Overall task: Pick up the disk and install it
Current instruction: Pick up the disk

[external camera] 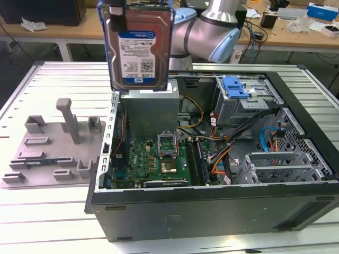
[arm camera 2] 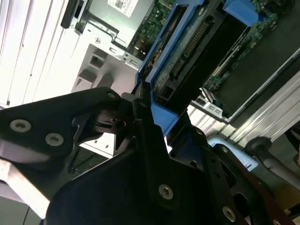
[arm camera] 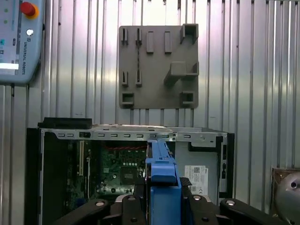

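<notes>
Black pincer clamps tight on the disk, held upright above the open computer case.

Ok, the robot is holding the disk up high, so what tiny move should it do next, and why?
Probably slide it toward the exterior view's right. The claw is shut on the silver hard drive in its blue plastic carrier, which hangs near the grey power supply box, while the grey metal drive cage with the blue latch sits further right.
</notes>
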{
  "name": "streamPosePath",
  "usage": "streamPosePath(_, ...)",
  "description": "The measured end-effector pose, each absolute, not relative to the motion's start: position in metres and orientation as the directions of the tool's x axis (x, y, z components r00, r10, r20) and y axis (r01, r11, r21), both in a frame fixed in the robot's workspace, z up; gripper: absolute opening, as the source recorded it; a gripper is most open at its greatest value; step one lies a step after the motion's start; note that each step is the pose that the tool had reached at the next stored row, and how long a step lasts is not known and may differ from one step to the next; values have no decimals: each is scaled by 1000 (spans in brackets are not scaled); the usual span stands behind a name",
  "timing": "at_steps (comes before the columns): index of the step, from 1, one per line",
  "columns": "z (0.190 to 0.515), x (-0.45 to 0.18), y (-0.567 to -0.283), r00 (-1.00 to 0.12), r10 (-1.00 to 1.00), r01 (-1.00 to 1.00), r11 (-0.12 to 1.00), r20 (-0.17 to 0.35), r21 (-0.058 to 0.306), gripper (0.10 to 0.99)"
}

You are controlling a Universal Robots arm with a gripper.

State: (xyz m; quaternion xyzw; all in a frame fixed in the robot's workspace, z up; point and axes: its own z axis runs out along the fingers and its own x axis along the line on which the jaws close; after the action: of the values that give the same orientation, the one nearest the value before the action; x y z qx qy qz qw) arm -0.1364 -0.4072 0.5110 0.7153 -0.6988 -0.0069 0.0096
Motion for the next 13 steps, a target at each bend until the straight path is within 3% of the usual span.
streamPosePath(13, 510, -92, -428, 23, -1000, -999, -23, 4, 23, 369)
